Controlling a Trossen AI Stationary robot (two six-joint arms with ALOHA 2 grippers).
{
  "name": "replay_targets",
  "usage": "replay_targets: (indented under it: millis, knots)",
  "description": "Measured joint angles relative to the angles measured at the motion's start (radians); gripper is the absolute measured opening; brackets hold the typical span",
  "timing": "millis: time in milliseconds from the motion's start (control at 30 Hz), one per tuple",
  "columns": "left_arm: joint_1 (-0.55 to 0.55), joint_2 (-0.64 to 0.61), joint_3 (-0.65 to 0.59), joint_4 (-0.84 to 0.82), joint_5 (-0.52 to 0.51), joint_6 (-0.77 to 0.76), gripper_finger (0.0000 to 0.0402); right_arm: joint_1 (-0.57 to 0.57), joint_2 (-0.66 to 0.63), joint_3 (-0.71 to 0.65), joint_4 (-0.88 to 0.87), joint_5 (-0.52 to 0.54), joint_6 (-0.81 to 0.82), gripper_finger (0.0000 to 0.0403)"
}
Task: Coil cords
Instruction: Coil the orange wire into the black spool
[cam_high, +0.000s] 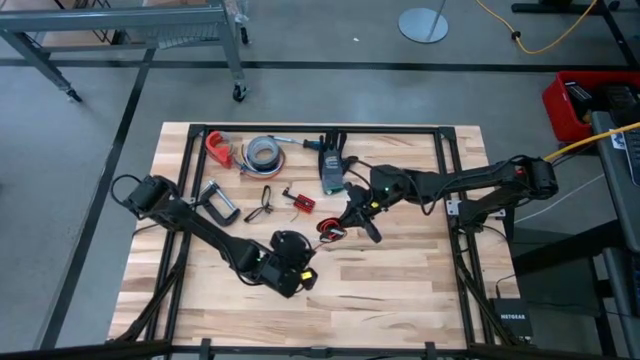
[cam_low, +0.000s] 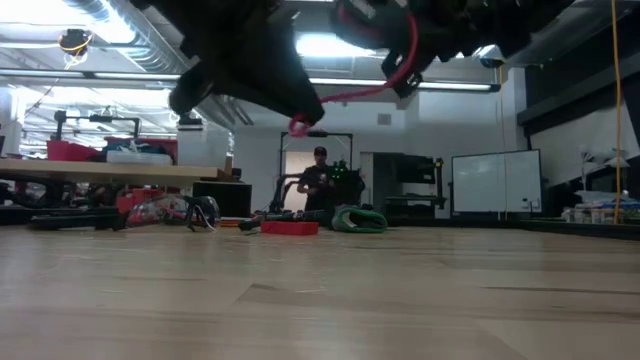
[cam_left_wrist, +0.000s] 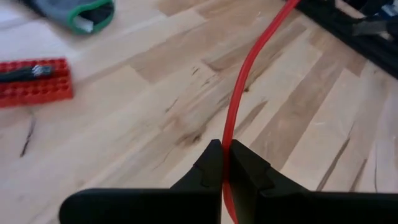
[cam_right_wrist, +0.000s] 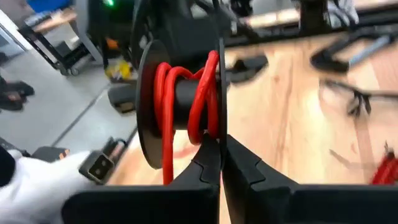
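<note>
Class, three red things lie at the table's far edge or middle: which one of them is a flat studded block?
The red block near the table's middle, beside the black clip. The red clamp at the far edge is a curved C-shape, and the red cord is thin wire.

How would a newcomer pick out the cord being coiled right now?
Start mid-table between both arms. The red cord runs from the left gripper, pinched shut on it, to the black spool in the right gripper. Nothing else hangs taut above the wood.
</note>
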Motion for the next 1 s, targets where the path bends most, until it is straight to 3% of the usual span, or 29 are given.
replay_targets:
  millis: [300, 700, 1000]
  knots:
    - [-0.025, -0.059, 0.000, -0.186, -0.007, -0.175, 0.0001, 0.000, 0.000, 0.000, -0.148, 0.081, -0.027, 0.0003]
    - [0.035, -0.076, 0.000, -0.191, -0.004, -0.149, 0.0000, 0.005, 0.000, 0.000, -0.303, 0.252, -0.051, 0.0003]
    - [0.114, -0.093, 0.000, -0.190, -0.003, -0.101, 0.0000, 0.065, 0.001, 0.000, -0.326, 0.376, -0.078, 0.0003]
